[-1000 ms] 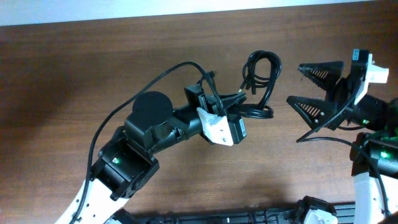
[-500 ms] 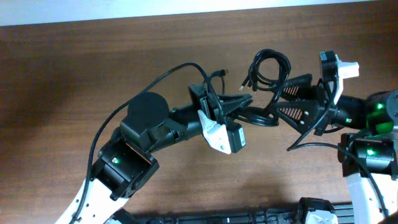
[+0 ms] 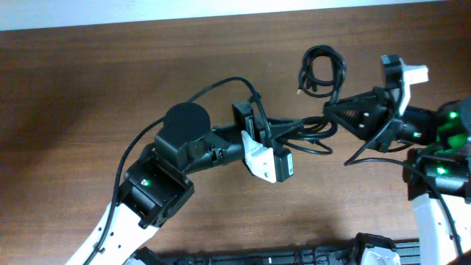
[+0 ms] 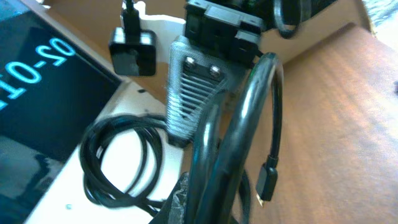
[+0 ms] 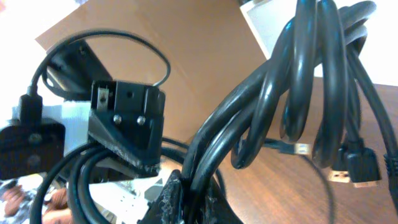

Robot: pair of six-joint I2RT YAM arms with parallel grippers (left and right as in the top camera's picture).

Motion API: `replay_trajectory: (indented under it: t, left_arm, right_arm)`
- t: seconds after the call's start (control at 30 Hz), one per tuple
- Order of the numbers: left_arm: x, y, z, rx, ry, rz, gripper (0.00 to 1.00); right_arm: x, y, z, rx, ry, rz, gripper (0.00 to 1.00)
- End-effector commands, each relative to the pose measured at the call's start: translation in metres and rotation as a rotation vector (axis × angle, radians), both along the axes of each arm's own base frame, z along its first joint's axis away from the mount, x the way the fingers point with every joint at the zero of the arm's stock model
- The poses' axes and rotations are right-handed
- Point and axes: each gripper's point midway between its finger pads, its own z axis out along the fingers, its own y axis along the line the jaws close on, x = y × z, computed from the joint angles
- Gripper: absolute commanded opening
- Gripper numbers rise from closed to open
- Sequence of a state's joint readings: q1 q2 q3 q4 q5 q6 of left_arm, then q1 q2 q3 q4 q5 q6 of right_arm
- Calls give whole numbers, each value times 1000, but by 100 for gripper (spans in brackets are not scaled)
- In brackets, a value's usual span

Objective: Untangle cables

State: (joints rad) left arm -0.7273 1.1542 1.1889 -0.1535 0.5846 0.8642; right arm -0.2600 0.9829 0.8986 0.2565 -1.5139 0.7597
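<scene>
The cables (image 3: 321,70) are thin black cords in one knotted bundle held between both arms above the brown table (image 3: 110,81). One loop stands up at the far side, and flatter loops (image 3: 309,140) hang between the grippers. My left gripper (image 3: 293,124) is shut on strands at the bundle's left end; in its wrist view the cords (image 4: 249,124) rise from the jaws, with a plug (image 4: 267,180) dangling beside them. My right gripper (image 3: 329,112) is shut on strands just right of that. Its wrist view shows several cords (image 5: 261,112) pinched at the fingertips and plug ends (image 5: 357,165) hanging at the right.
The left arm's own thicker black wire (image 3: 184,103) arcs over its wrist. A dark strip (image 3: 294,256) runs along the table's near edge. The table's far edge (image 3: 221,18) lies just beyond the bundle.
The right gripper has come in from the right with wide-open jaws and shut on the bundle. The left gripper has stayed shut, and the bundle has shifted a little to the right and away.
</scene>
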Motion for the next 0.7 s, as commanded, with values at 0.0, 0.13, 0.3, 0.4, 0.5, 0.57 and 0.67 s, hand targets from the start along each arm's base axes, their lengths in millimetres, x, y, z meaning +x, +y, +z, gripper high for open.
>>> replay_trajectory:
  t: [0.0, 0.13, 0.3, 0.4, 0.5, 0.57, 0.67]
  left_arm:
    - [-29, 12, 24, -43, -44, -70, 0]
    - [-20, 19, 27, -43, -51, 12, 0]
    - [0, 26, 24, -41, -13, 136, 0]
    - [0, 26, 24, -43, -14, 136, 0]
    - [0, 26, 25, -44, -16, 137, 0]
    - [0, 26, 27, -50, -21, 137, 0]
    - [0, 26, 29, -55, -28, 135, 0]
  right_arm:
    - [20, -33, 4, -3, -29, -164, 4]
    - [20, -39, 4, -7, -37, -180, 4]
    - [20, -39, 5, -9, -43, -180, 4]
    - [20, -39, 5, -9, -43, -180, 7]
    - [18, -37, 5, -13, -47, -165, 58]
    - [10, -34, 6, -32, -75, -118, 65]
    - [7, -32, 9, -53, -124, -104, 68]
